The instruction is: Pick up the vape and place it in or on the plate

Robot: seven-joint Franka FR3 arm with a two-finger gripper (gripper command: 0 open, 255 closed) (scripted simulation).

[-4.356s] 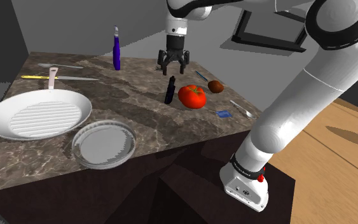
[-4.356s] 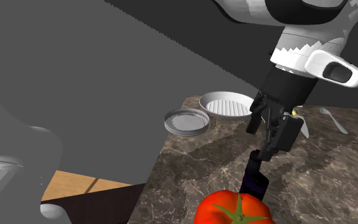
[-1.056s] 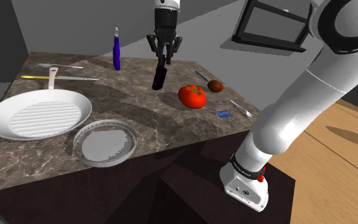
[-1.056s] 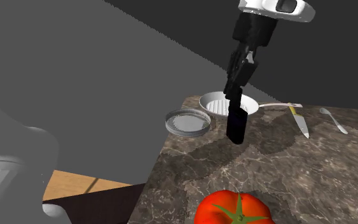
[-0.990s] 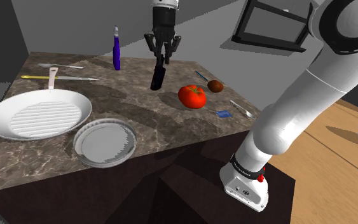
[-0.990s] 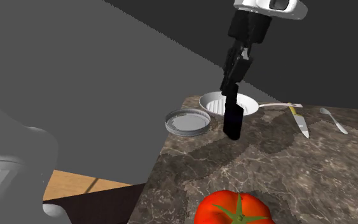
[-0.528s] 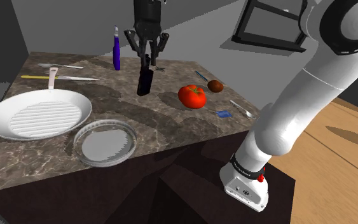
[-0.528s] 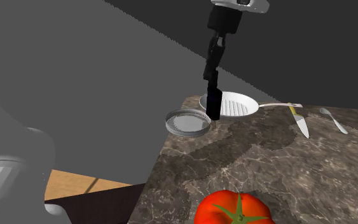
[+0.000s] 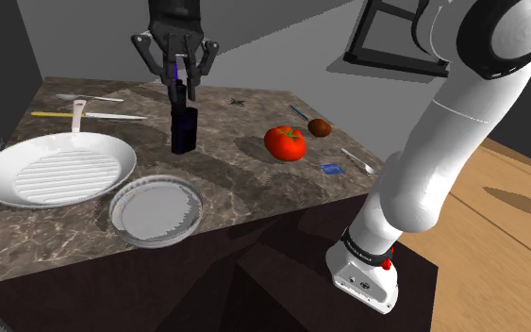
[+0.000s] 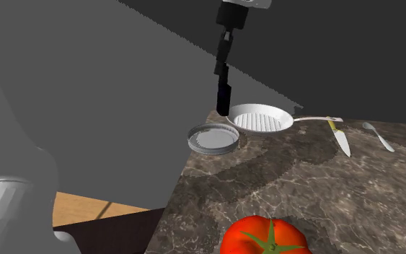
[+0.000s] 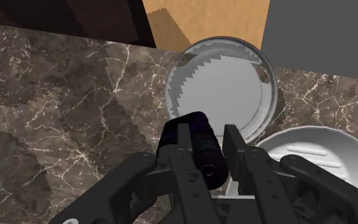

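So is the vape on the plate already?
No, the gripper holds the vape up in the air, and it is not touching the plate.

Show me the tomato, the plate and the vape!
tomato (image 9: 285, 142), shoulder view, middle of its red skin
plate (image 9: 156, 209), shoulder view, its bare grey middle
vape (image 9: 185, 129), shoulder view, its dark lower body

Dark marble counter (image 9: 225, 179): white ribbed pan (image 9: 56, 170), grey plate (image 9: 156, 211), tomato (image 9: 285, 142), knife (image 10: 340, 138), spoon (image 10: 378, 136), small brown ball (image 9: 320, 127).
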